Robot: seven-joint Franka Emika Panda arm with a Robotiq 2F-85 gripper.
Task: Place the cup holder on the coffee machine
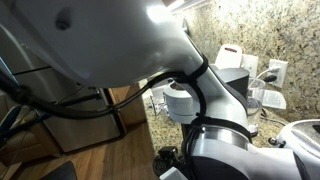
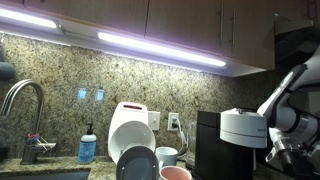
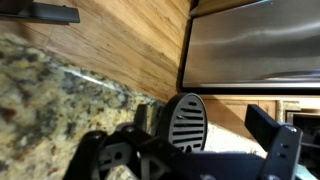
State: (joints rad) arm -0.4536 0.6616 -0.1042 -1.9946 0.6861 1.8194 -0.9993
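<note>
While arm (image 2: 289,95) bends beside coffee machine (image 2: 240,132), tool (image 2: 284,156) jaws spread wide

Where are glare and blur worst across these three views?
In an exterior view the robot arm sits close to the lens, out of focus, with blown-out glare on its white shell; in an exterior view the under-cabinet light strips are overexposed while the coffee machine is dim; in the wrist view the gripper is dark and soft, the cup holder sharper.
</note>
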